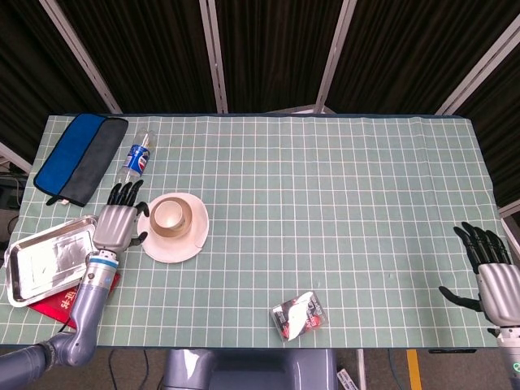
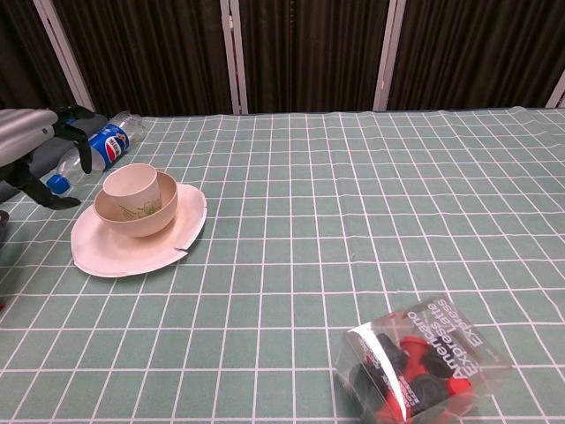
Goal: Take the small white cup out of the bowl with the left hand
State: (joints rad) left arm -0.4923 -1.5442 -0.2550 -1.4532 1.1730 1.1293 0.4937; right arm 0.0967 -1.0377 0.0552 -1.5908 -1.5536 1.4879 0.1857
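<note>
The small white cup (image 1: 167, 213) (image 2: 131, 186) stands upright inside a tan bowl (image 1: 185, 218) (image 2: 157, 212), which sits on a white plate (image 1: 180, 244) (image 2: 110, 252) with a chipped edge. My left hand (image 1: 119, 221) (image 2: 35, 146) hovers just left of the plate, fingers spread, holding nothing and not touching the cup. My right hand (image 1: 491, 270) is at the table's right front edge, fingers apart and empty; the chest view does not show it.
A plastic bottle (image 1: 134, 164) (image 2: 93, 150) lies behind the plate, a blue and grey cloth (image 1: 80, 157) beyond it. A metal tray (image 1: 45, 260) rests on a red booklet (image 1: 57, 305) at front left. A clear packet (image 1: 300, 314) (image 2: 422, 358) lies near the front edge.
</note>
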